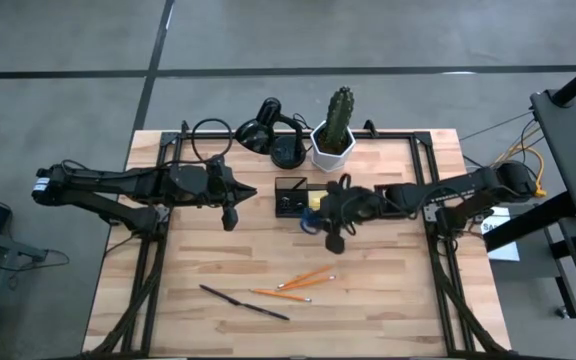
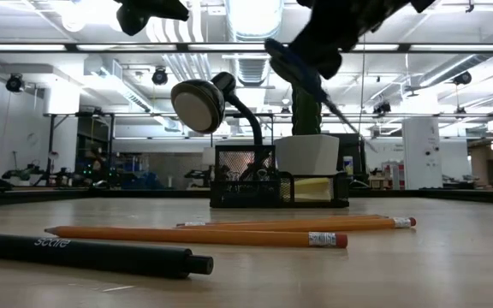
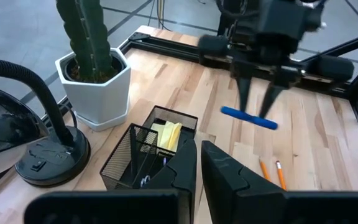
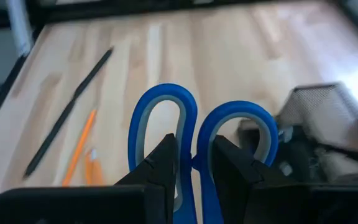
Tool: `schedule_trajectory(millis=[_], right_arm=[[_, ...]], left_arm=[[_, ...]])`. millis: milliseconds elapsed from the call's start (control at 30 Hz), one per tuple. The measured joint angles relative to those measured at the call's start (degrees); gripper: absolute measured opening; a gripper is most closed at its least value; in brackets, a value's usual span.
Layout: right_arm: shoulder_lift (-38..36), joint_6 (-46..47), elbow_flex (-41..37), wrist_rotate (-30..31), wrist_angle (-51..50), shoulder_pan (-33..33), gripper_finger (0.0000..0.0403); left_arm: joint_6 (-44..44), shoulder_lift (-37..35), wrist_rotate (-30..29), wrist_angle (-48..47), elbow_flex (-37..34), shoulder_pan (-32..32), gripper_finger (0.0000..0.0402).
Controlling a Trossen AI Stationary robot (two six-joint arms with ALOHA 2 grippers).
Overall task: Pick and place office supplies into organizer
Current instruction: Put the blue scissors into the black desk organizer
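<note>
Two blue scissors (image 4: 194, 134) loops straddle the right gripper (image 4: 194, 163) — clamped between them, above table.

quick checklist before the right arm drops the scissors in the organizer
1. Grip: right gripper is shut on the blue-handled scissors, fingers at the handle loops. ok
2. Scissors lifted off the table: ok, the low view shows them in the air.
3. Lined up over the organizer: not ok, the right gripper sits at its front right corner in the high view.
4. Room in the organizer: cannot tell; a yellow sticky-note pad fills one compartment, the other is partly hidden.
5. Left gripper out of the way: ok, shut, empty and waiting left of the organizer.
6. Cactus pot and desk lamp behind the organizer: close, go slowly.
</note>
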Motion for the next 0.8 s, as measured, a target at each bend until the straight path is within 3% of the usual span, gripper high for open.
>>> schedule_trajectory(millis=[333, 800], right_arm=[[0.0, -0.36, -0.2, 8.07, 11.88, -5.37, 0.0065], [0.22, -0.52, -1.32, 8.83, 28.49, -12.24, 0.0065]], left_arm=[[0.0, 0.0, -0.01, 0.0, 0.0, 0.02, 0.0008], [-0.01, 0.0, 0.0, 0.01, 0.0, 0.0, 0.0008]])
